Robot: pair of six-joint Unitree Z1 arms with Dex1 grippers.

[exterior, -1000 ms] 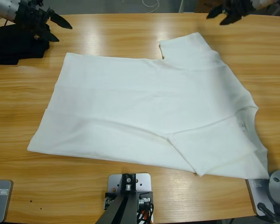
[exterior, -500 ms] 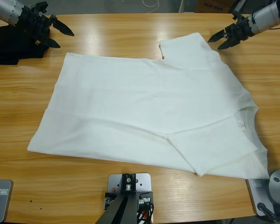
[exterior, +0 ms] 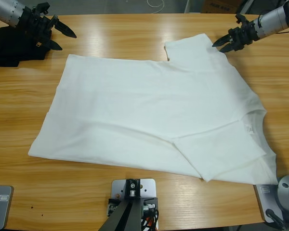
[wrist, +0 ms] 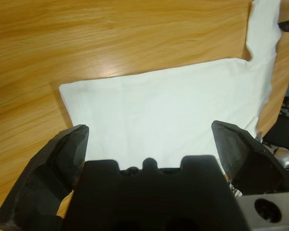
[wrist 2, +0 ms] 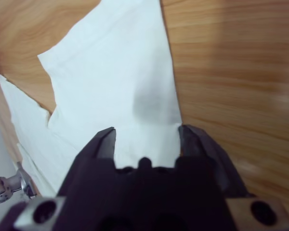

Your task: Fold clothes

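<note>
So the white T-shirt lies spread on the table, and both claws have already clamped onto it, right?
Not quite. The white T-shirt does lie spread on the table, but neither claw holds it: the high view shows the left gripper and right gripper open, above it.

Wooden table [exterior: 135, 33], white T-shirt [exterior: 154, 115] spread flat, black garment [exterior: 12, 45] at corner

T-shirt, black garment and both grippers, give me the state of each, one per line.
T-shirt: spread flat on the table, one sleeve folded in, unheld.
Black garment: bunched at the table's far corner.
Left gripper: open, empty.
Right gripper: open over a sleeve.
</note>
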